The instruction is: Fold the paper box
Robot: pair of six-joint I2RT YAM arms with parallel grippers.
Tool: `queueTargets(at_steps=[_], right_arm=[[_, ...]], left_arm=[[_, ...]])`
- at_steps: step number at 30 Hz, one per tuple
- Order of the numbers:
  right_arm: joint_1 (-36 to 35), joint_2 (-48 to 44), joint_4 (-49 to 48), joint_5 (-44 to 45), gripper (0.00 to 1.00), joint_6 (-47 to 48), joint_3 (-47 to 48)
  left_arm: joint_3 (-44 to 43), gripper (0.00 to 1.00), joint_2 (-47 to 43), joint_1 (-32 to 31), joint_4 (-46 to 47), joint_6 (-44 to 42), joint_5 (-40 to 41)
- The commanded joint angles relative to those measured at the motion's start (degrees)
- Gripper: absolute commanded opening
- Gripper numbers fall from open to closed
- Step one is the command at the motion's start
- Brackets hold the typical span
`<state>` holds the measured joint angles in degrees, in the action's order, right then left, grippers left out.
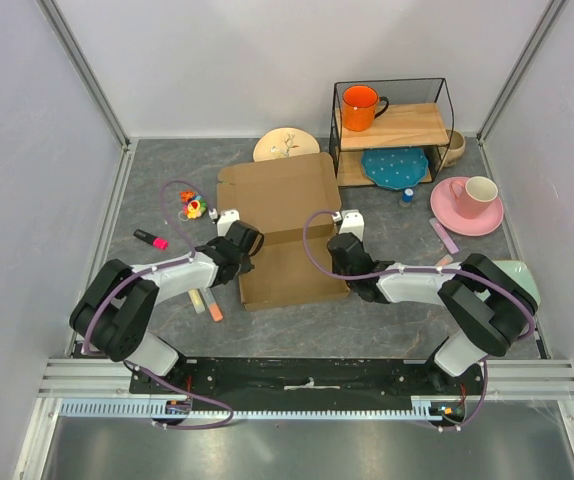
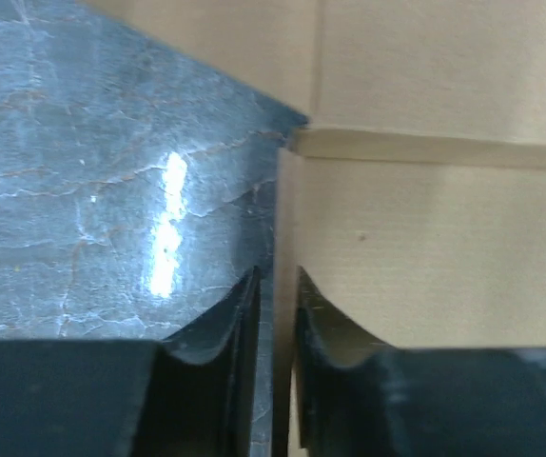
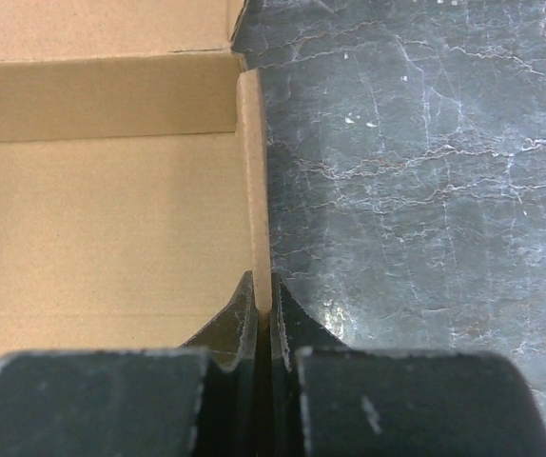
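Observation:
The paper box (image 1: 285, 225) is a partly folded brown cardboard box with raised sides and an open lid, lying mid-table. My left gripper (image 1: 240, 247) is at its left edge. In the left wrist view the gripper (image 2: 278, 305) straddles the upright left side flap (image 2: 286, 228); the flap touches the right finger and a thin strip of table shows beside the left finger (image 2: 230, 328), so the jaws stand slightly open. My right gripper (image 1: 343, 248) is at the box's right edge. In the right wrist view it (image 3: 263, 305) is shut on the raised right side flap (image 3: 253, 190).
A black wire shelf (image 1: 392, 125) with an orange mug and a blue plate stands at the back right. A pink cup on a saucer (image 1: 469, 200), a cream plate (image 1: 285, 145), a pink marker (image 1: 150, 239), small toys (image 1: 193, 205) and an orange marker (image 1: 210, 308) lie around the box.

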<state>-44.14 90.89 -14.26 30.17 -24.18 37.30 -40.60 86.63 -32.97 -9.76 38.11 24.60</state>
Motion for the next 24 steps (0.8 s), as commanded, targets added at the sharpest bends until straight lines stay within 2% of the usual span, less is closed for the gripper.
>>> queueTargets(at_steps=[1, 2, 9, 10, 11, 14, 17, 20, 22, 24], right_arm=[[-0.42, 0.34, 1.52, 0.15, 0.00, -1.13, -1.61], [-0.42, 0.34, 1.43, 0.15, 0.00, -1.13, -1.62], [-0.42, 0.25, 1.43, 0.24, 0.00, -1.13, -1.62], [-0.42, 0.25, 1.43, 0.32, 0.00, -1.13, -1.53], [-0.42, 0.34, 1.52, 0.24, 0.00, -1.13, -1.53], [-0.42, 0.08, 1.78, 0.50, 0.00, -1.04, -1.44], [-0.42, -0.19, 1.87, 0.85, 0.00, -1.04, -1.53], [-0.42, -0.28, 1.87, 0.76, 0.00, -0.95, -1.44], [-0.51, -0.01, 1.96, 0.68, 0.00, -0.95, -1.26], [-0.51, -0.10, 2.13, 0.76, 0.00, -0.87, -1.18]], left_arm=[[1.49, 0.15, 1.00, -1.04, 1.06, 2.41, 1.15], [1.66, 0.02, 0.74, -1.13, 1.23, 2.58, 1.85], [2.10, 0.02, -2.16, -2.01, 0.79, 2.94, 3.71], [1.58, 0.04, -2.52, -1.92, 0.27, 2.85, 3.18], [1.31, 0.28, -2.87, -1.92, -0.69, 3.02, 2.56], [2.01, 0.58, -5.85, -2.10, -1.93, 4.25, 1.86], [3.68, 0.67, -8.84, -2.10, -2.11, 5.66, 0.02], [5.00, 0.70, -10.34, -3.15, -2.19, 6.80, -0.87], [5.79, 0.70, -10.26, -4.90, -2.46, 7.33, -0.69], [6.23, 0.64, -9.90, -6.13, -2.63, 8.03, -0.61]])
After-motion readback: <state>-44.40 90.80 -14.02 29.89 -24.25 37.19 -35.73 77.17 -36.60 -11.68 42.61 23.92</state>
